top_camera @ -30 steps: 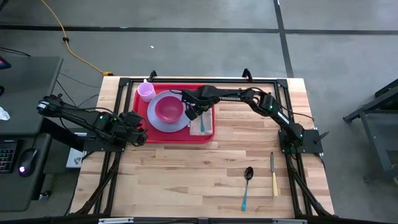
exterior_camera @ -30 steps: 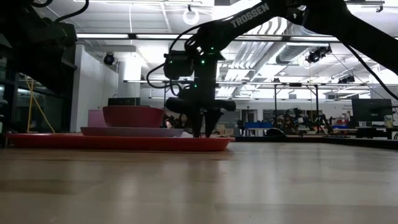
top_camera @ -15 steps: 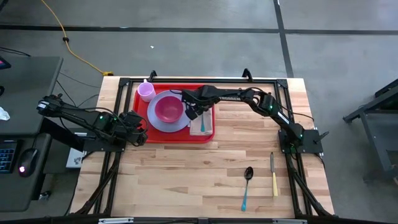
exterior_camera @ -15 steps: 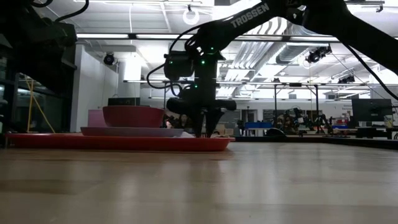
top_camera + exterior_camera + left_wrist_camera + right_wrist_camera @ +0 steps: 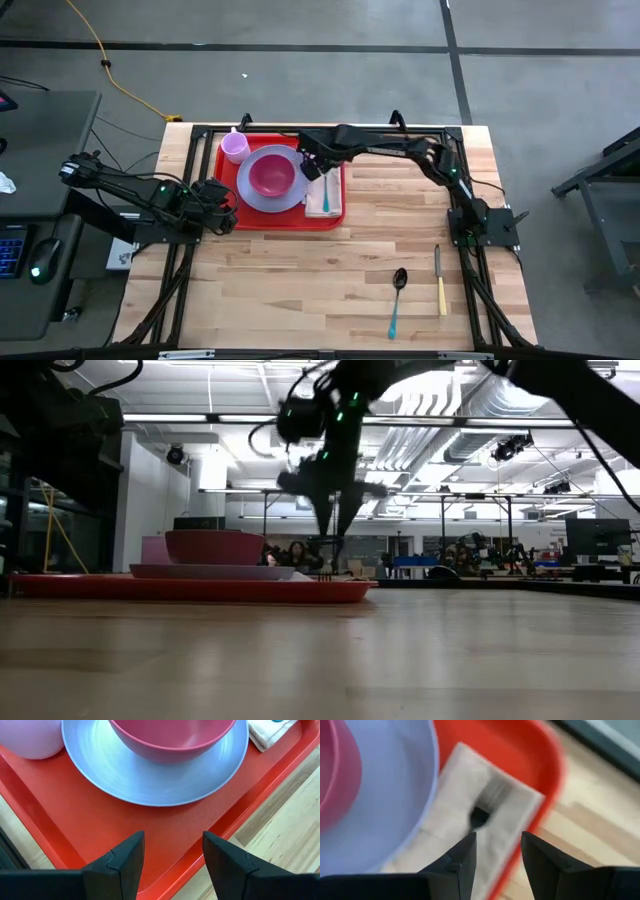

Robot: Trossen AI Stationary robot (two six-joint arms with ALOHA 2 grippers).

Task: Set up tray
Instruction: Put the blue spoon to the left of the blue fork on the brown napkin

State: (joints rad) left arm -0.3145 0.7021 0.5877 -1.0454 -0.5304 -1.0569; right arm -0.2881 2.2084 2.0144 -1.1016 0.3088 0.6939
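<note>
1. High view: the tray [image 5: 283, 213] lies at the far left part of the table [image 5: 330, 270], carrying a lavender plate [image 5: 262, 196] with a pink bowl [image 5: 271, 173] on it, a pink cup [image 5: 235, 147] in the far corner and a napkin [image 5: 322, 196] with a teal-handled utensil [image 5: 325, 199] along the right side, a place setting laid out by type. The right gripper [image 5: 312, 165] reaches over the napkin's far end; the left gripper [image 5: 222, 203] waits just beside the tray's left edge. A spoon [image 5: 397, 297] and a knife [image 5: 440, 283] lie side by side on the near right, probably next to be fetched
2. Low view: the right gripper [image 5: 330, 520] hangs clear above the tray [image 5: 200, 589], fingers pointing down and close together with nothing between them, which suits a release just made
3. Left wrist view: the left fingers [image 5: 122, 862] stand apart, empty, over the tray's corner, out of the way
4. Right wrist view: the right fingers [image 5: 462, 862] show a narrow gap, holding nothing, above the napkin [image 5: 470, 835] and a dark utensil tip [image 5: 479, 816] on it
</note>
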